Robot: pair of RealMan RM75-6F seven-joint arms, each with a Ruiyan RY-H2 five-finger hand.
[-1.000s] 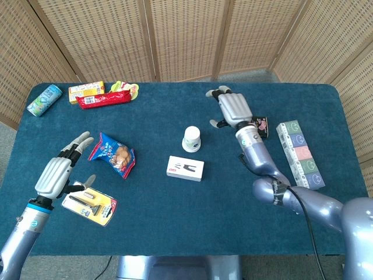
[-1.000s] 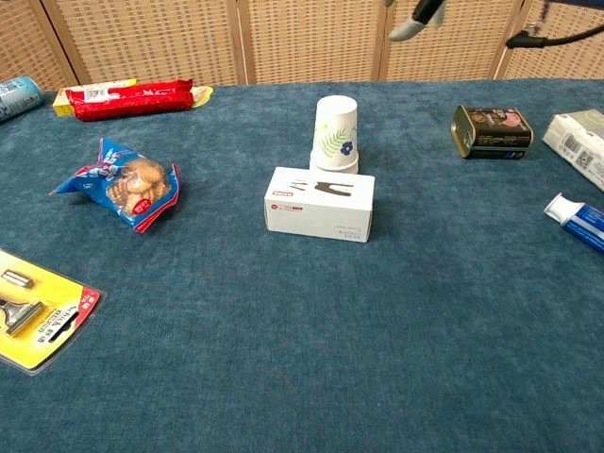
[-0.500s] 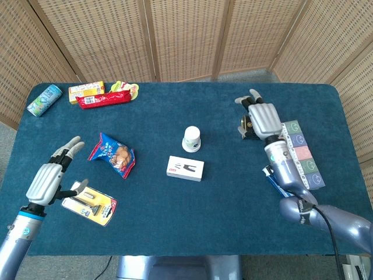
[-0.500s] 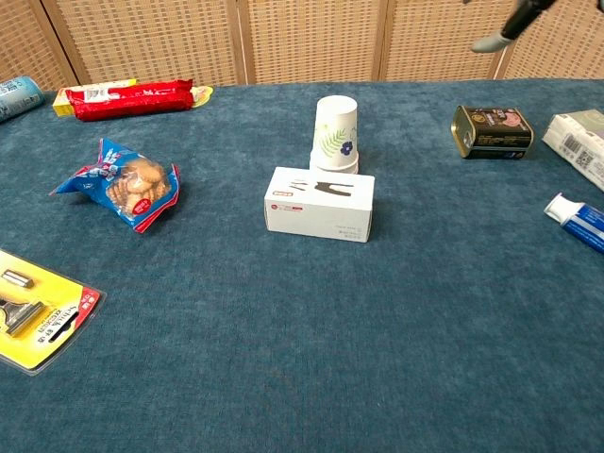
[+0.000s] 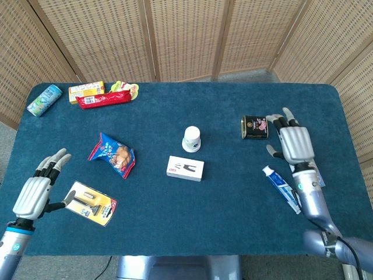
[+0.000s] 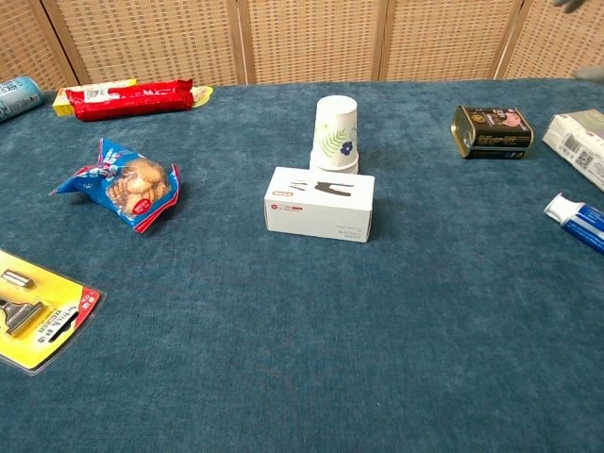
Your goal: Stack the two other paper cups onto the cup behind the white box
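Chest view: cup stack (image 6: 335,134) stands upside down just behind white box (image 6: 320,204), mid table (image 6: 302,377); stacked rims suggest stacking done. Right hand (image 5: 294,143) has pulled back from stack to right edge, beside tin (image 5: 254,126); fingers spread, empty. Left hand (image 5: 36,189) has also retreated, released, near razor pack (image 5: 90,202).

A bench (image 5: 175,198) covered in dark blue cloth carries everything. Near its middle lies a white box (image 5: 185,168), with a stack of upside-down paper cups (image 5: 192,139) just behind it. At the far left lie a can (image 5: 44,100), a yellow box (image 5: 86,90) and a red packet (image 5: 106,99). A blue snack bag (image 5: 113,154) sits left of centre, a yellow blister pack (image 5: 90,202) nearer. On the right lie a dark tin (image 5: 254,127) and a toothpaste tube (image 5: 282,181).
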